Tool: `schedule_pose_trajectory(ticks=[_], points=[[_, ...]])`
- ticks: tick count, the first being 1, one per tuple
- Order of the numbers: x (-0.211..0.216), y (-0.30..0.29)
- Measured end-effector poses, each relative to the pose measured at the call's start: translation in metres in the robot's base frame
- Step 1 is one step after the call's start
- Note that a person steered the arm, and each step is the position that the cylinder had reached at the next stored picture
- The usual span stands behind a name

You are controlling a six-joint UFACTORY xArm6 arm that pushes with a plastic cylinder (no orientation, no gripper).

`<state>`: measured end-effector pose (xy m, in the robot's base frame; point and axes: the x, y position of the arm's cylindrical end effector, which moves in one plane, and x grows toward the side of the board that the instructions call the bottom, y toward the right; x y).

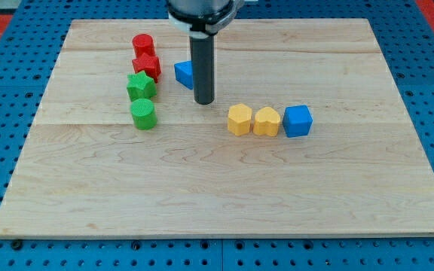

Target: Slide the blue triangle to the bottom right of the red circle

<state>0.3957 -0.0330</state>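
Note:
The blue triangle (183,73) lies in the upper middle of the wooden board, partly hidden behind my rod. The red circle (142,44) stands up and to the left of it, with a red star (147,65) just below the circle. My tip (204,102) rests on the board just right of and slightly below the blue triangle, close to or touching its right side.
A green star (141,86) and a green circle (144,114) sit below the red star. A yellow hexagon (239,120), a yellow heart (267,121) and a blue cube (297,120) form a row to the right. The board (217,196) lies on a blue pegboard.

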Motion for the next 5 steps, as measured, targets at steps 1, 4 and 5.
schedule_pose_trajectory(ticks=[1, 4, 5], points=[[-0.055, -0.009], [-0.070, 0.041], [-0.071, 0.002]])
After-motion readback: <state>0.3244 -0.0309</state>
